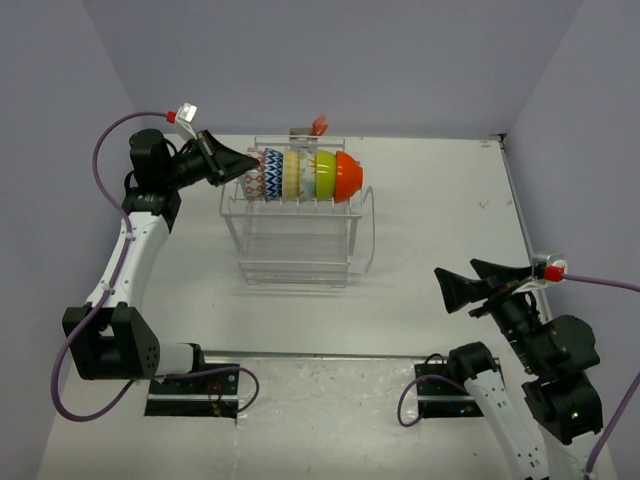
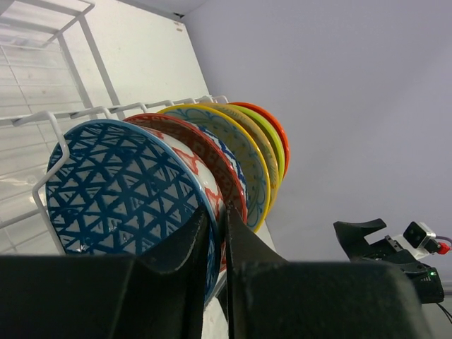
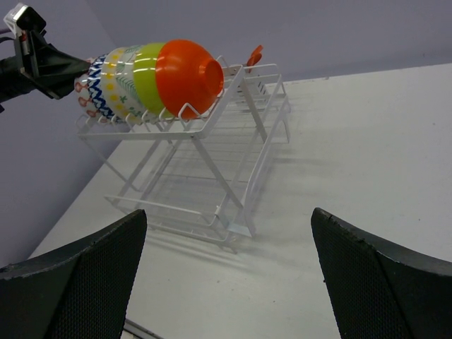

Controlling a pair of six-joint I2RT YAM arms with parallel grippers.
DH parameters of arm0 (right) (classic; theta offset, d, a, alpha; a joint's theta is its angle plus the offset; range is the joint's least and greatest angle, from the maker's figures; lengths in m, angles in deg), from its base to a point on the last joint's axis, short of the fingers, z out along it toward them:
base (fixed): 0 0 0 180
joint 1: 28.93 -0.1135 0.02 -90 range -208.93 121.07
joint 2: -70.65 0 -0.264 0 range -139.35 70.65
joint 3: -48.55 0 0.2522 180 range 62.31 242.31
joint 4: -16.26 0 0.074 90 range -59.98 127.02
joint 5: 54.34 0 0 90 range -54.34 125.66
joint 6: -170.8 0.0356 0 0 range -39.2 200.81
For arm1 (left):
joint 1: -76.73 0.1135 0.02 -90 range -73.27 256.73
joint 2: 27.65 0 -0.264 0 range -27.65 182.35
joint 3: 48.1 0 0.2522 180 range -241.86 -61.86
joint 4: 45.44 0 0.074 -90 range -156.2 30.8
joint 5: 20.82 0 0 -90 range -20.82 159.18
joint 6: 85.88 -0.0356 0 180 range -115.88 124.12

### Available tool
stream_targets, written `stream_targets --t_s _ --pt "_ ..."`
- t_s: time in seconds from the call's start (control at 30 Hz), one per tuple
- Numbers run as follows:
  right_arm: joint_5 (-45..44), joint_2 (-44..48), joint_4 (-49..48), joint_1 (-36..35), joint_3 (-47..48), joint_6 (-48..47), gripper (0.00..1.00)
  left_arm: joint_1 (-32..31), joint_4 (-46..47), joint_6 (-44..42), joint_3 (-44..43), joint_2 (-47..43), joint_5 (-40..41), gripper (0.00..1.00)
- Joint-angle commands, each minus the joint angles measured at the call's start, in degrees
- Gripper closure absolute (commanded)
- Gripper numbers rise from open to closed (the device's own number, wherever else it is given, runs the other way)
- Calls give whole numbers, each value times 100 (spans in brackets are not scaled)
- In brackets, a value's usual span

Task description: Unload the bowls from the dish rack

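The white wire dish rack (image 1: 295, 262) stands at the table's back middle. Several bowls stand nested on edge along its top tier, from the blue-patterned bowl (image 2: 120, 187) at the left end, past a lime green bowl (image 1: 323, 172), to the orange bowl (image 1: 348, 176) at the right. My left gripper (image 1: 246, 166) is at the row's left end. In the left wrist view its jaws (image 2: 220, 212) are clamped on the blue-patterned bowl's rim. My right gripper (image 1: 455, 285) is open and empty, raised at the front right, well apart from the rack (image 3: 244, 141).
A small red object (image 1: 318, 124) sits at the rack's back edge, also in the right wrist view (image 3: 253, 55). Grey walls close in on the left, back and right. The table's right edge (image 1: 515, 200) runs along the wall.
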Motion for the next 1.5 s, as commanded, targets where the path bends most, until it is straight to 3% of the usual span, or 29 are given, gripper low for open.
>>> stream_targets --t_s 0.0,0.47,1.17,1.27,1.47 --pt "63 62 -159 -17 21 -88 1 -3 451 16 -17 -167 -75 100" --pt "-16 106 -141 -17 56 -114 1 6 750 499 -237 -360 -102 100" --pt "-95 176 -141 -17 56 -175 1 243 636 720 168 -1089 848 100" --pt "-86 124 -159 -17 56 -176 1 243 663 492 -7 -1291 979 100" --pt "-42 -34 -255 -17 74 -105 1 235 -401 -826 -904 -1608 1446 100"
